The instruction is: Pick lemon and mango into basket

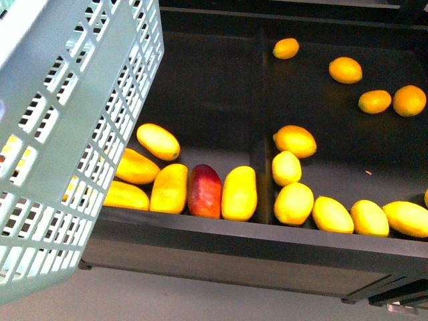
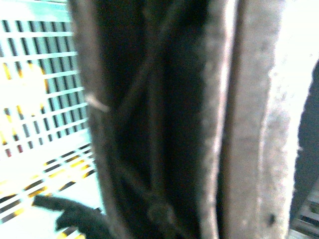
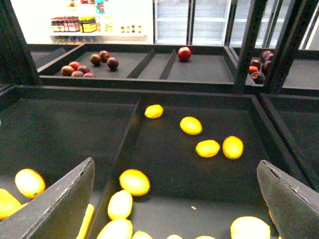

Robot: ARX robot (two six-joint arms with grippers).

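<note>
The mint-blue slotted basket hangs tilted at the left, raised in front of the black fruit shelf. In the blurred left wrist view my left gripper is shut on the basket; the part it grips is too dark to make out. Several elongated yellow mangoes, one of them, lie in the left compartment beside a red-blushed one. Lemons such as fill the right compartment. My right gripper hovers open above the lemons, holding nothing; it is out of the front view.
A raised divider splits the shelf into two compartments. The shelf's front lip runs across below the fruit. Rounder orange-yellow fruits lie at the back right. Upper trays with dark red fruit and black posts stand behind.
</note>
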